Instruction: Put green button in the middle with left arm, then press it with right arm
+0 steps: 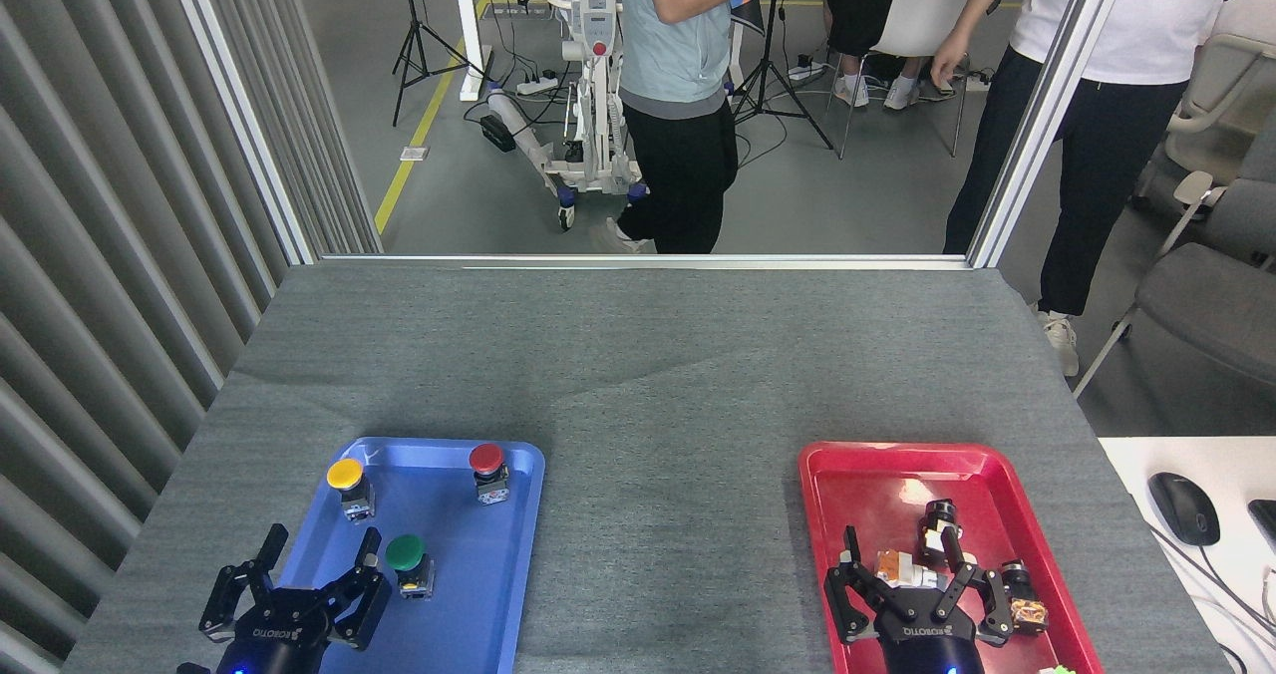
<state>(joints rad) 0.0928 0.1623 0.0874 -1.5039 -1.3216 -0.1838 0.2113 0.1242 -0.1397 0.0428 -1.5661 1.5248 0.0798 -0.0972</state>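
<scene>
Head view: a grey cloth table (638, 375) stands before a workshop floor with two people standing. One blue tray (498, 604) holds three buttons; the green button (407, 554) sits near its front. One red tray (877, 475). Two ROBOTIQ-marked grippers: left gripper (304, 574) and right gripper (912, 584), fingers spread, empty.

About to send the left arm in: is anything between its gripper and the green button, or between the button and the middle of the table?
Nothing visible. The left gripper is open just left of the green button, both over the blue tray. Toward the middle, only the tray's low rim must be cleared.
</scene>
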